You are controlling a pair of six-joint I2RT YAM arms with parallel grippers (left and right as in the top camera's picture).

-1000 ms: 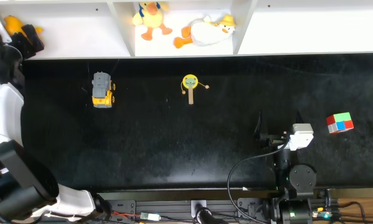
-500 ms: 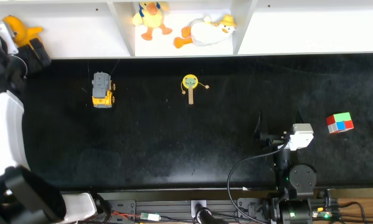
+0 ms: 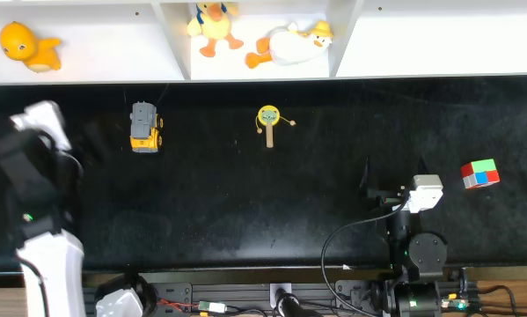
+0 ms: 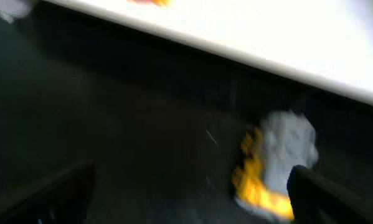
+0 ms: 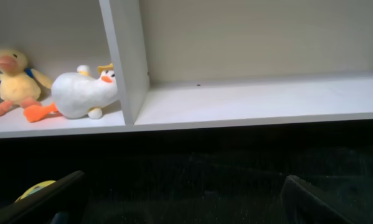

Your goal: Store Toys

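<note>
Beyond left end effector point(image 4: 189, 198), toy truck point(image 4: 278, 163)

No legible text — no labels.

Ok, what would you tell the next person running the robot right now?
Left gripper: open, empty, over the mat's left side.
Right gripper: open, empty, over the mat's right side.
Done: orange duck in the shelf's left bay; yellow duck and white duck in the middle bay.
Left: truck, rattle and cube, all on the mat.
</note>
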